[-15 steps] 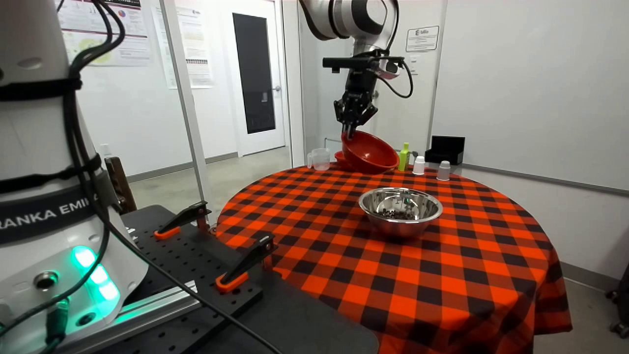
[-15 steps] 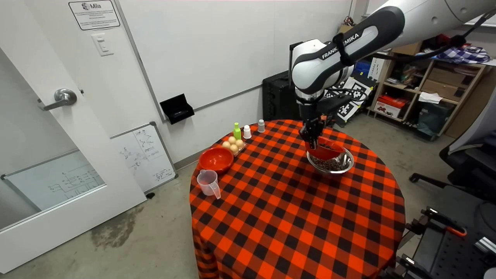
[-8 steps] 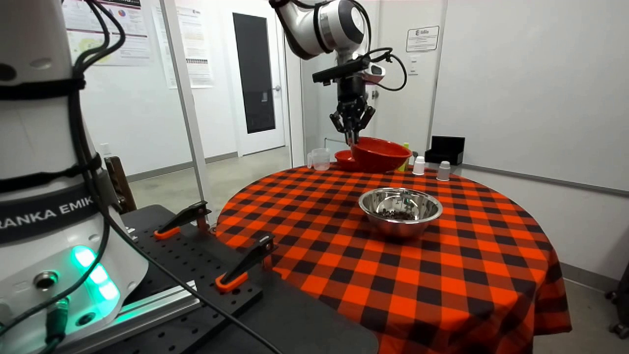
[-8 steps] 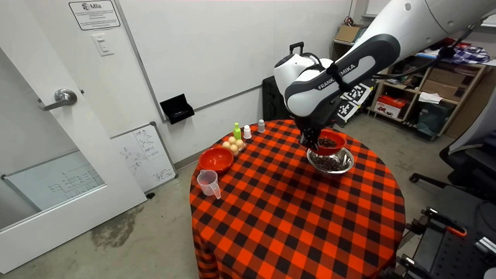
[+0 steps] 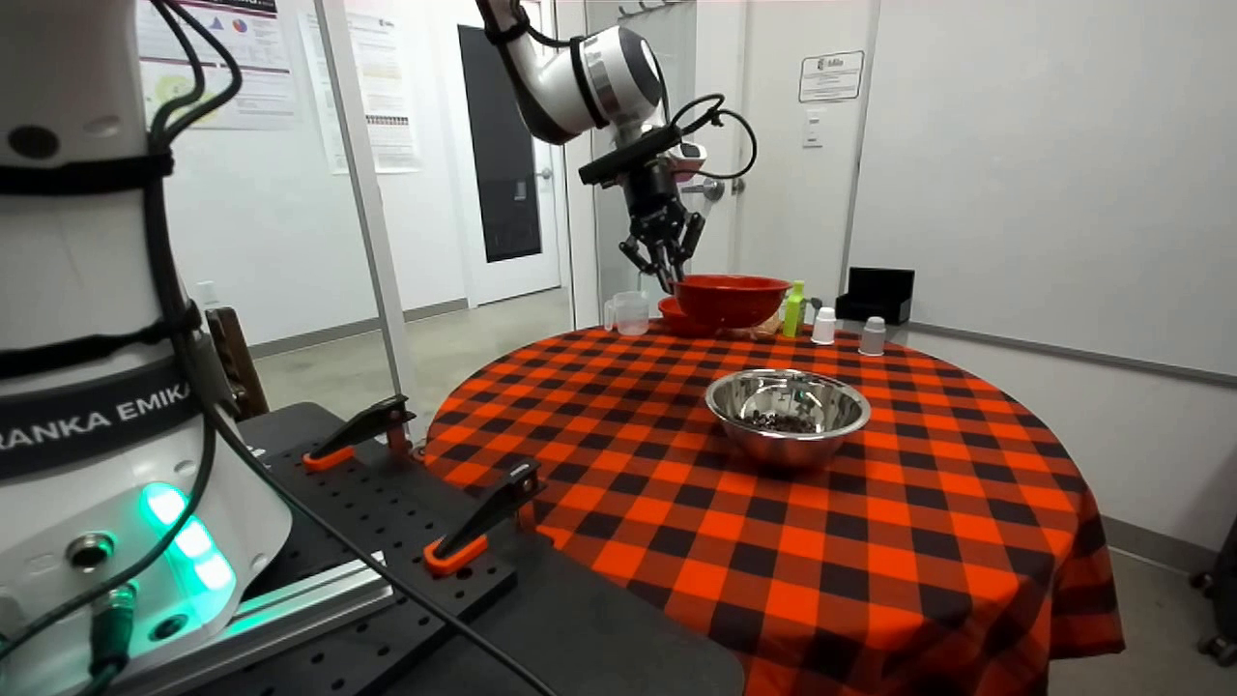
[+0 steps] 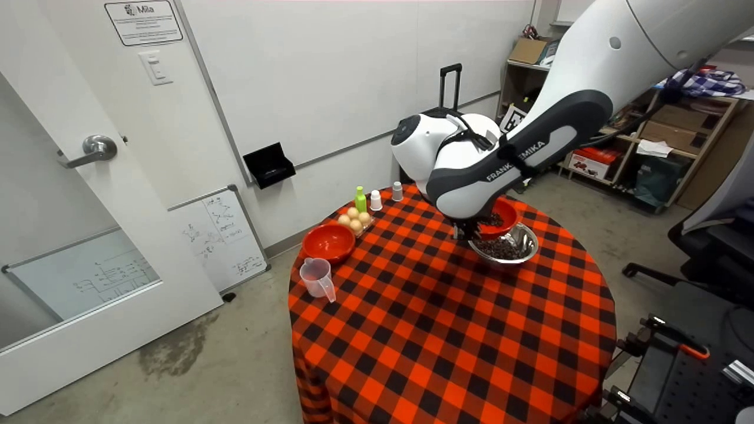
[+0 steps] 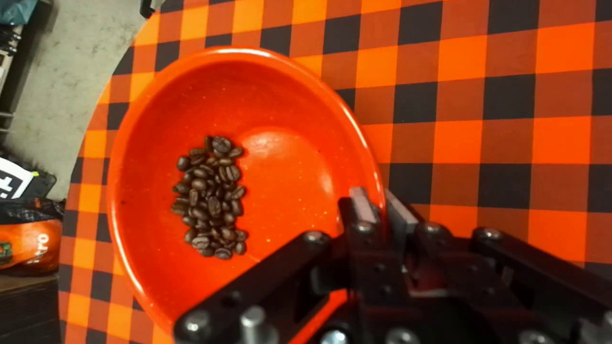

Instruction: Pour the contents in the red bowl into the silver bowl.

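My gripper (image 7: 377, 196) is shut on the rim of the red bowl (image 7: 287, 177), one finger inside and one outside. A small heap of coffee beans (image 7: 210, 196) lies on the bowl's inner side away from the fingers. Raised off the table, the red bowl (image 5: 730, 304) hangs nearly level to the right of the gripper (image 5: 670, 278) in an exterior view, farther back than the silver bowl (image 5: 788, 447). Dark beans lie at the bottom of the silver bowl. In an exterior view, the red bowl (image 6: 500, 219) covers part of the silver bowl (image 6: 526, 240).
A second red bowl (image 6: 328, 243), a clear measuring jug (image 6: 318, 278), eggs (image 6: 355, 219), a green bottle (image 6: 360, 199) and white and grey cups (image 6: 376, 201) stand along the edge of the round table with its checked cloth (image 6: 447, 330).
The red bowl, steeply tipped a second ago, has turned back to nearly level. My gripper moved slightly down in an exterior view. The silver bowl has not moved.
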Action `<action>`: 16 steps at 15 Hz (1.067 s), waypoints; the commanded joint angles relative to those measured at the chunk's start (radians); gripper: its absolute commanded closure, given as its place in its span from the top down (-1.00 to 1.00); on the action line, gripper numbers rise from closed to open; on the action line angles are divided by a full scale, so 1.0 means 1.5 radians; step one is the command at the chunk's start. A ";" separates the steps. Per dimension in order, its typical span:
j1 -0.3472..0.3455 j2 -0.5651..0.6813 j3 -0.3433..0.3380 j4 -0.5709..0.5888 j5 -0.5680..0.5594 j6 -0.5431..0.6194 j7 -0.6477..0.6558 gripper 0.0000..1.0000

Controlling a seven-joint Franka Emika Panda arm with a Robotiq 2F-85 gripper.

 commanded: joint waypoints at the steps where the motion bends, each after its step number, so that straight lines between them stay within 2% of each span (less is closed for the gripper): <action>1: 0.027 -0.001 0.005 -0.028 -0.047 0.023 0.028 -0.96; 9: 0.054 0.001 0.030 -0.057 -0.073 0.093 0.023 -0.96; 16: 0.059 0.057 0.006 -0.039 -0.127 0.205 0.047 -0.96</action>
